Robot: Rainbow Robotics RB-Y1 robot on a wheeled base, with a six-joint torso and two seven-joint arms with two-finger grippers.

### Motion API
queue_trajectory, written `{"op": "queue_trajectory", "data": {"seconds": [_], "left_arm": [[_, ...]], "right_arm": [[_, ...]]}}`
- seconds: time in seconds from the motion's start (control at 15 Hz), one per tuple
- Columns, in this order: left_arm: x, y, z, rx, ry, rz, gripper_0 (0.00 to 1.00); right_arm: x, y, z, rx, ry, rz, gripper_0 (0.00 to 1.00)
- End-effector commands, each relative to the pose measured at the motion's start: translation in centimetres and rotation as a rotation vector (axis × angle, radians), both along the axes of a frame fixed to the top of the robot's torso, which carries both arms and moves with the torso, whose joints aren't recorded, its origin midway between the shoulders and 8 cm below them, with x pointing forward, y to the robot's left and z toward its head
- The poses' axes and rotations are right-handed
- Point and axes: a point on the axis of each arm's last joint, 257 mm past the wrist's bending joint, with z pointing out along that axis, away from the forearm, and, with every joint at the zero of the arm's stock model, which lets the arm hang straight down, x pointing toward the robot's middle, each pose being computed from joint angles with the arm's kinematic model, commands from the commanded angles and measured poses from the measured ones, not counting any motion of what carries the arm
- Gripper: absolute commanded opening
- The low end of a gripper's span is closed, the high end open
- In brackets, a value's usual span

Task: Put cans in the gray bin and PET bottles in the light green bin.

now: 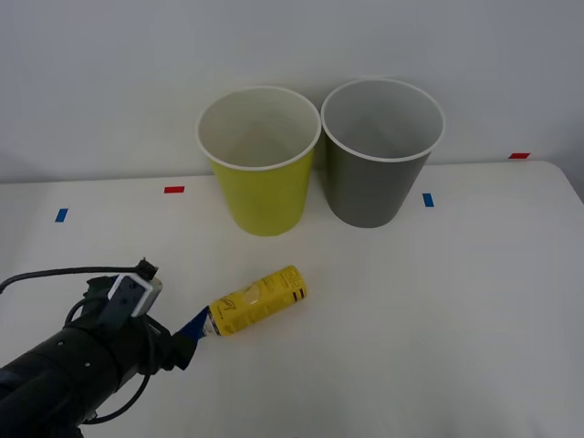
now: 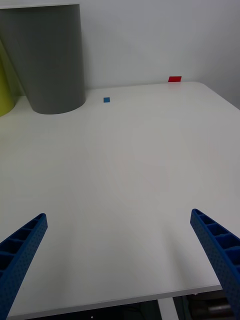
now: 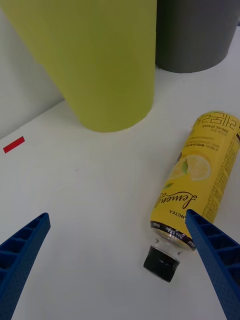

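Yellow-labelled PET bottle: lying before the light green bin, cap toward left gripper, fingers apart. Likely light, smooth, rolls; grasp mid-body. Right gripper spread, idle.

PET bottle lying on tabletop, left pincer at cap end, light green bin beside gray bin

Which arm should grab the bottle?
Left. Its end effector is open right by the PET bottle, at the cap end. The right end effector faces bare table, away from it.
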Motion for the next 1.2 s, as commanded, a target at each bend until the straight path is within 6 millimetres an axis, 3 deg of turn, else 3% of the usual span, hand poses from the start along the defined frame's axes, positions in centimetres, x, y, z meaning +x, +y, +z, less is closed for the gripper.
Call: {"op": "queue_trajectory", "data": {"seconds": [0.07, 0.27, 1.0, 1.2], "left_arm": [[0.3, -0.8, 0.5, 0.028, 0.044, -0.038, 0.92], [0.2, -1.8, 0.8, 0.0, 0.093, -0.088, 0.92], [-0.6, -3.8, 0.5, 0.314, 0.269, -0.276, 0.89], [-1.3, -4.9, -0.5, 0.367, 0.305, -0.297, 0.86]], "right_arm": [[0.0, 0.0, 0.0, 0.0, 0.0, 0.0, 1.0], [0.0, 0.0, 0.0, 0.0, 0.0, 0.0, 1.0], [0.0, 0.0, 0.0, 0.0, 0.0, 0.0, 1.0], [0.0, 0.0, 0.0, 0.0, 0.0, 0.0, 1.0]]}}
